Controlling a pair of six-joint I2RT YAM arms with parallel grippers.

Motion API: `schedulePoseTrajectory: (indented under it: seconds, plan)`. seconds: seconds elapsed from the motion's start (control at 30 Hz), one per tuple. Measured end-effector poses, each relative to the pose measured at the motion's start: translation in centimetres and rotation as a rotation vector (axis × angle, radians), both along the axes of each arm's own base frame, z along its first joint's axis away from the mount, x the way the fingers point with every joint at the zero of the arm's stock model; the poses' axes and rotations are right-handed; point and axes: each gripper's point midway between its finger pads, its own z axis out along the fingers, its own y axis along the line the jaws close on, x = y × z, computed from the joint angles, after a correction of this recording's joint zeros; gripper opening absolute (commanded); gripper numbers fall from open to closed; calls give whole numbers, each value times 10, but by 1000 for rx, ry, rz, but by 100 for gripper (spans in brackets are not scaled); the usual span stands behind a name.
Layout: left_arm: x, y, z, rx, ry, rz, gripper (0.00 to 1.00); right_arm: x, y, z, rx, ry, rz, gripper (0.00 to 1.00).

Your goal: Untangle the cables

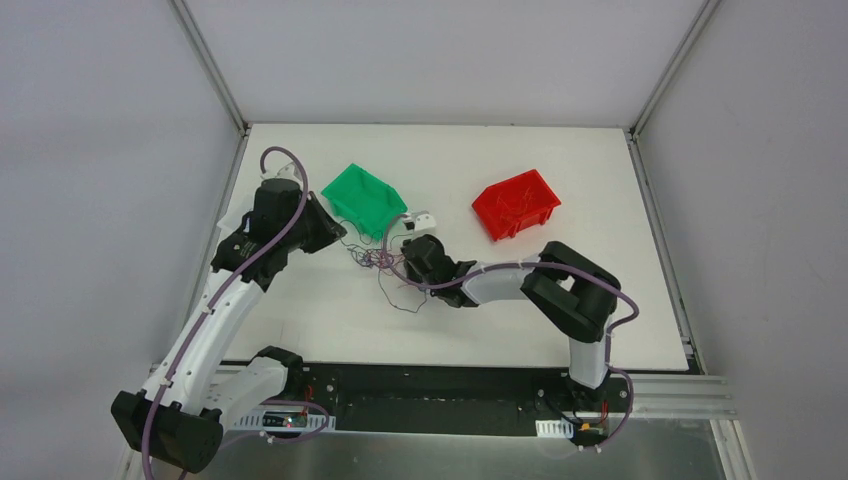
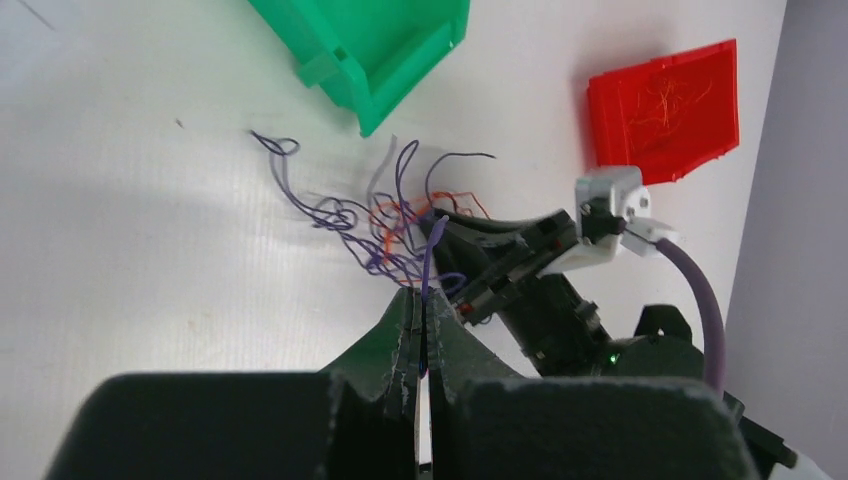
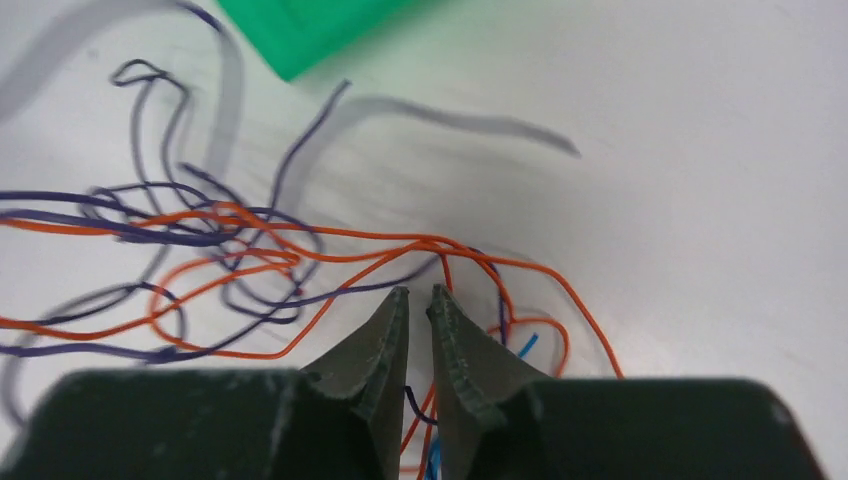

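The cables (image 1: 378, 260) are thin purple, orange and blue strands tangled on the white table, in front of the green bin. My left gripper (image 1: 340, 236) sits at the tangle's left side. In the left wrist view it (image 2: 424, 295) is shut on one purple strand that runs up into the tangle (image 2: 390, 225). My right gripper (image 1: 408, 256) is over the tangle's right side. In the right wrist view its jaws (image 3: 418, 295) stand a narrow gap apart above orange and purple strands (image 3: 250, 250). Orange, purple and blue strands show in the gap lower down.
A green bin (image 1: 363, 198) stands upright just behind the tangle. A red bin (image 1: 516, 204) sits to the right with a few orange strands inside (image 2: 665, 110). A loose dark strand (image 1: 400, 295) trails toward the near edge.
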Motion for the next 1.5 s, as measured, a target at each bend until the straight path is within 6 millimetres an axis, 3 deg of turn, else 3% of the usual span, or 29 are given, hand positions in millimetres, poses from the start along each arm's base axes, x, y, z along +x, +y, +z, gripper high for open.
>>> schedulePoseTrajectory:
  seconds: [0.13,0.33,0.47,0.57,0.7,0.83,0.97,1.0,1.1,1.17,1.33,1.5]
  plan:
    - [7,19,25,82,-63,62,0,-7,-53,-1,-67,15,-147,0]
    - [15,44,63,185,-162,145,0,-27,-149,-2,-109,104,-367,0]
    - [15,56,63,235,-161,182,0,-38,-214,5,-76,155,-529,0]
    - [14,66,59,279,-144,220,0,-40,-252,23,15,158,-658,0]
    - [10,87,52,356,-109,308,0,-37,-287,55,153,117,-795,0]
    - [6,95,49,380,-91,339,0,-38,-310,84,245,50,-872,0]
    - [5,91,48,371,-86,323,0,-41,-323,92,263,23,-907,0]
    - [5,88,48,361,-85,305,0,-42,-323,92,258,25,-903,4]
    - [6,67,49,302,-96,194,0,-44,-315,92,238,37,-831,33]
    - [7,46,53,245,-119,89,0,-46,-302,93,238,53,-737,45]
    - [3,7,52,144,-156,-126,0,-49,-260,98,263,88,-473,50]
    - [-3,-8,44,109,-157,-226,0,-61,-209,90,247,144,-197,56]
